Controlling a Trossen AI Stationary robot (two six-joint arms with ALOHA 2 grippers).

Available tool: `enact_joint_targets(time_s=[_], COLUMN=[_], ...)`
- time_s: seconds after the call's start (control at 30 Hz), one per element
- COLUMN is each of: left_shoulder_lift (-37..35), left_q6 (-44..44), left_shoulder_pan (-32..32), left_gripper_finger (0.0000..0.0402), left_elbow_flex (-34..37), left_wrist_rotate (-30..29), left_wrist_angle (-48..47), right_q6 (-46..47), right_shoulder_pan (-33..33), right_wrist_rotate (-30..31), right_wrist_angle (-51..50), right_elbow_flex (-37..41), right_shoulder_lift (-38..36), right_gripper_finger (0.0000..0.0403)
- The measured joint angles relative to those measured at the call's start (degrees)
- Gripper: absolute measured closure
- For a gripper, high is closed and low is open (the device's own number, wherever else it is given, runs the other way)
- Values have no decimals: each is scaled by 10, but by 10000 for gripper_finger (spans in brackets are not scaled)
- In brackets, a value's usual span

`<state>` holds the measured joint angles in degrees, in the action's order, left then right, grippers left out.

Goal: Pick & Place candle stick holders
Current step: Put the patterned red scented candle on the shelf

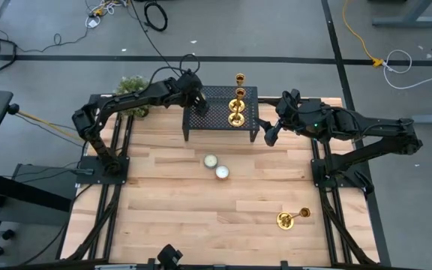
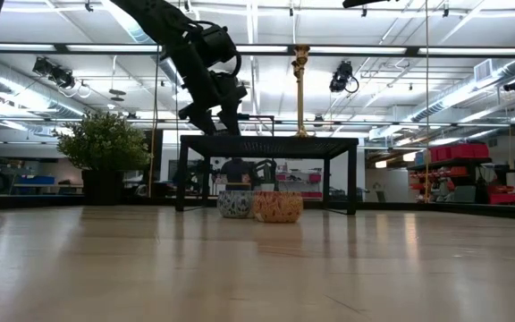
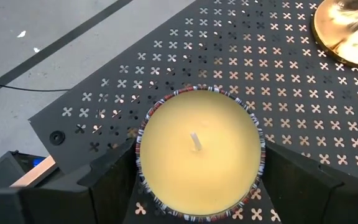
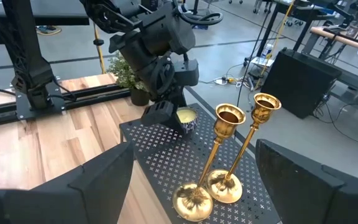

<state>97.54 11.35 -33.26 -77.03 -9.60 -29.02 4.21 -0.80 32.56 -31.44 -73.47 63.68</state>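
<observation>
Two gold candle stick holders (image 1: 236,105) (image 4: 219,155) stand upright on their round bases on a black perforated stand (image 1: 220,94). A third (image 1: 292,218) stands upright on the wood table, near right. My left gripper (image 1: 199,107) is over the stand's left part, shut on a small jar candle with yellow wax (image 3: 197,158) (image 4: 186,117). My right gripper (image 4: 192,149) hangs open in the air at the stand's right end, facing the two holders on the stand and touching nothing. My left gripper pinches the jar candle between its two fingers, one on each side of the round striped wall (image 3: 139,163). The fingers slant down from the table's left. The candle stays upright, wick up, low over the stand's top; whether its bottom rests there I cannot tell.
Two more jar candles (image 1: 211,160) (image 1: 222,172) sit on the table just in front of the stand. A small potted plant (image 1: 132,94) stands at the far left corner. The near half of the table (image 1: 201,225) is bare wood but for the third gold holder.
</observation>
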Motion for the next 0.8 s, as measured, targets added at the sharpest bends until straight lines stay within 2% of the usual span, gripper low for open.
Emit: enact_joint_targets(time_s=[0.17, 0.43, 0.8], left_shoulder_lift=[0, 0, 0], left_q6=[-14, -16, -19], left_shoulder_pan=[0, 0, 0], left_gripper_finger=[79, 53, 51], left_elbow_flex=[0, 0, 0], left_wrist_rotate=[23, 23, 16], left_wrist_angle=[1, 1, 1], right_q6=[0, 2, 14], right_shoulder_pan=[0, 0, 0], right_wrist_rotate=[0, 0, 0], right_wrist_angle=[0, 0, 0], right_elbow_flex=[0, 0, 0], right_shoulder_lift=[0, 0, 0], right_gripper_finger=[66, 66, 66])
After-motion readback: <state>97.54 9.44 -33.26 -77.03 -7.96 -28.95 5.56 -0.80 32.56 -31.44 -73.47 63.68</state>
